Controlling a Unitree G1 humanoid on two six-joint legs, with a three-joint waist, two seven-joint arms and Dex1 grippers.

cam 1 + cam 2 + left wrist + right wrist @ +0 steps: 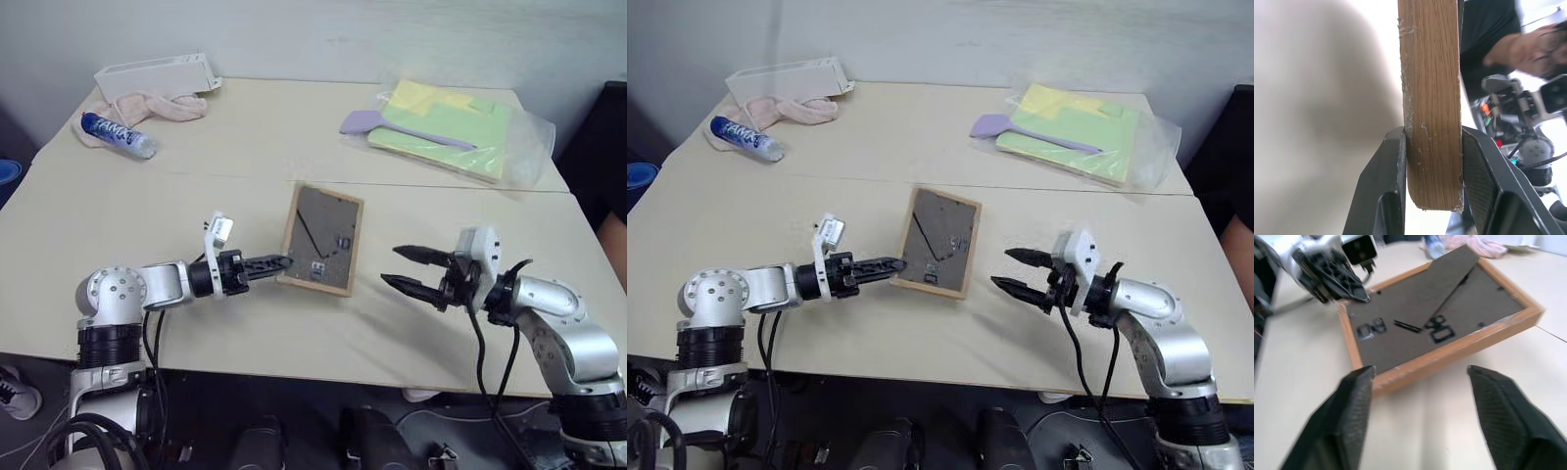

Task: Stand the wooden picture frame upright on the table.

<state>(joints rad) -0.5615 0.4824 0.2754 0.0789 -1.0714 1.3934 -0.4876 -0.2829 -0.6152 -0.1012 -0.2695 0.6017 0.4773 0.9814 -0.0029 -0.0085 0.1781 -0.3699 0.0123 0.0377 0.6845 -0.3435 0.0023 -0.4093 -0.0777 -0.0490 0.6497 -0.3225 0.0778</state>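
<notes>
Two grippers flank the wooden picture frame (321,239), which sits mid-table (245,333) just near of the seam, back panel up and tilted. On the left, the left gripper (277,262) is clamped on the frame's near-left edge, both fingers (1382,191) pressing the wood border. On the right, the right gripper (406,268) hovers beside the frame, jaws wide apart, holding nothing. Raising the frame seems under way; next it likely needs its easel stand swung out and the base set down.
</notes>
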